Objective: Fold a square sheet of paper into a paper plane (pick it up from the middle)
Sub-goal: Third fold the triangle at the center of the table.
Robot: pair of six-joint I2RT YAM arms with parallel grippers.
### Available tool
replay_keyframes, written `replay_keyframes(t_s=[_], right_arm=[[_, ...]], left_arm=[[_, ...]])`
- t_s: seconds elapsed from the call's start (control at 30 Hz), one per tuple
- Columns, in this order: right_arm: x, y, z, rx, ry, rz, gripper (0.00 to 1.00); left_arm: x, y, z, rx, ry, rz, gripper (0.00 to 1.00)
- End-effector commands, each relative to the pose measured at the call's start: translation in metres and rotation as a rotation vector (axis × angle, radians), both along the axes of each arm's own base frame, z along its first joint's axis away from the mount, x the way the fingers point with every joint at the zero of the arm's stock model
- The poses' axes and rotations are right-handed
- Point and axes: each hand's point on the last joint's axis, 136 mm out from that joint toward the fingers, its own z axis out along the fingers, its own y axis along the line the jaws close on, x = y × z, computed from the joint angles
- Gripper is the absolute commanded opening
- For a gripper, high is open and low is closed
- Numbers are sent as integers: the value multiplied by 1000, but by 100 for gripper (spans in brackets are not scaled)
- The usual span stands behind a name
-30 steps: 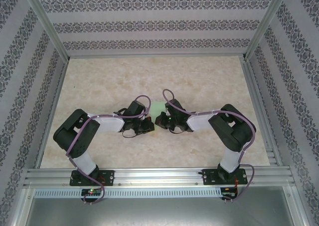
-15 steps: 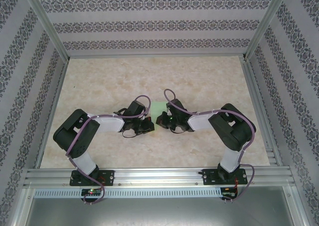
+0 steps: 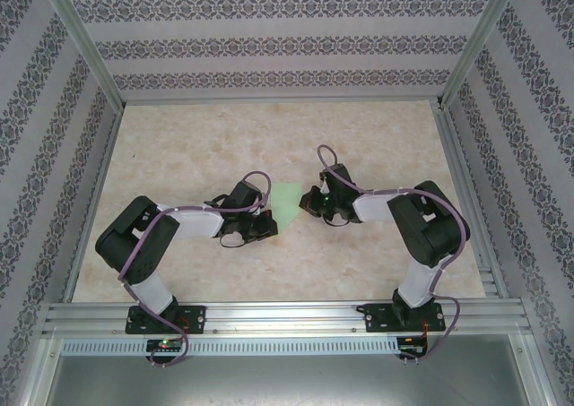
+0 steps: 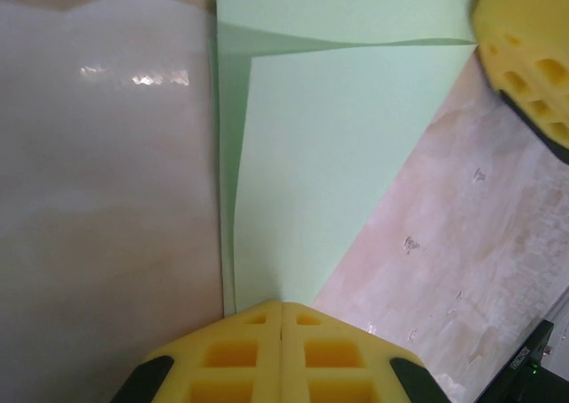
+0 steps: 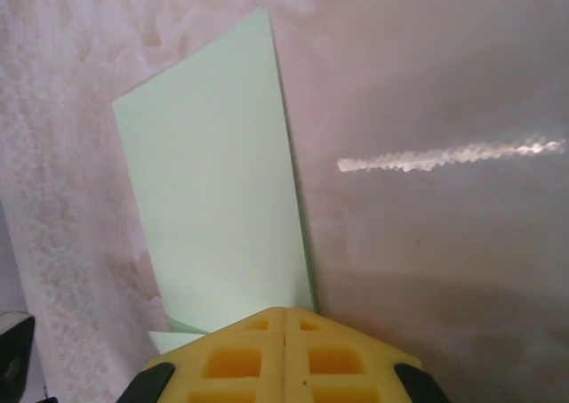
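Left gripper (image 4: pixel 282 307) and right gripper (image 5: pixel 284 314), both closed, touch your folded square sheet of paper (image 3: pixel 287 200) at opposite ends.

Field notes. Below me is a pale marbled tabletop (image 3: pixel 269 137), beige with faint veining, glossy. Wallpaper (image 3: pixel 278 43) covers the far, left and right walls: white bands alternating with dark floral stripes. Aluminium posts (image 3: pixel 85 43) run up from the far corners. A slotted aluminium rail (image 3: pixel 287 315) lies along the near edge, with a grey panel (image 3: pixel 287 379) nearer still. From my right wrist, a bright streak of light (image 5: pixel 444 158) glares off the tabletop.
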Motion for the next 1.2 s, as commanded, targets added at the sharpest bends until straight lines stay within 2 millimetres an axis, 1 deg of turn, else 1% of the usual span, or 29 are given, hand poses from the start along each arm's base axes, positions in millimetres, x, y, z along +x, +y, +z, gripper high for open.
replay_keyframes(t_s=[0.0,0.1,0.2,0.3,0.37,0.47,0.6,0.7,0.83,1.0,1.1,1.17], right_arm=[[0,11,25,-11,-70,36,5],[-16,32,23,6,-56,80,5],[-30,55,17,34,-24,126,5],[-36,66,4,30,8,140,6],[-38,67,-4,26,32,136,5],[-38,62,-16,-2,55,121,5],[-39,48,-31,-47,96,89,5],[-40,41,-38,-74,118,73,4],[-41,38,-42,-87,131,65,4],[-43,37,-46,-92,145,63,4],[-43,37,-46,-92,149,64,4],[-43,37,-45,-92,148,63,4]], left_arm=[[-32,31,-35,161,128,14,0],[-31,30,-34,160,124,10,0],[-31,30,-34,160,122,9,0],[-30,29,-33,157,121,7,0],[-30,28,-32,156,118,3,0],[-31,29,-31,153,117,-3,0],[-34,26,-27,131,114,-26,0],[-41,23,-22,97,112,-68,0],[-52,20,-17,67,113,-131,0],[-59,20,-17,58,123,-152,0],[-59,19,-13,53,112,-158,0],[-53,16,-4,46,75,-156,0]])
